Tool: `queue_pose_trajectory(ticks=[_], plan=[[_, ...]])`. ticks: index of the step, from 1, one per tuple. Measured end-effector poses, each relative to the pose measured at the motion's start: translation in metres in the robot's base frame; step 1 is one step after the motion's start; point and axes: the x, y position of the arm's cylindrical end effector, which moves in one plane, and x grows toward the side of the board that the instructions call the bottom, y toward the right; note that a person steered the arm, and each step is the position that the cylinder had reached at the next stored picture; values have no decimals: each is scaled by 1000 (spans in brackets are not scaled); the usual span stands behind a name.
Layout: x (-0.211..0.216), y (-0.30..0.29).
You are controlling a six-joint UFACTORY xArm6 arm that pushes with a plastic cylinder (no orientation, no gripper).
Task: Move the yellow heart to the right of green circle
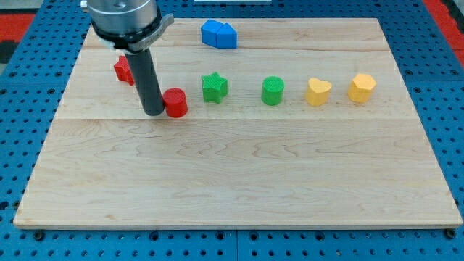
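Board: a pale wooden table top [239, 181] fills most of the frame, lying on a blue pegboard surface [29, 87] that shows around its edges.
Rod: a straight dark rod [147, 80] comes down from a grey mount in the upper left of the frame.
Tip: my tip [154, 113] rests on the board in the left-centre, right against the left side of the red cylinder [175, 102]; whether they actually touch is hard to tell, but no gap shows.
Hold: there are no fingers to open or close here, just the bare rod end, and it has hold of nothing.
Red star-like block: a second red block [123, 69] sits behind the rod toward the upper left, partly hidden, so its shape is unclear.
Green star: the green star [214, 87] stands just right of the red cylinder.
Green circle: the green circle [272, 90] sits near the middle of the row, apart from the star.
Yellow heart: the yellow heart [318, 91] lies to the right of the green circle with a clear gap between them, well away from my tip.
Yellow hexagon: a yellow hexagon block [362, 87] stands just right of the heart, last in the row.
Blue block: an angular blue block [219, 34] lies near the top centre of the board, alone.
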Motion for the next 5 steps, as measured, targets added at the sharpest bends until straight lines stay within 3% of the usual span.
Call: queue_pose_trajectory(ticks=[1,2,3,4,5], plan=[[-28,47],[-28,69],[-14,45],[23,102],[28,126]])
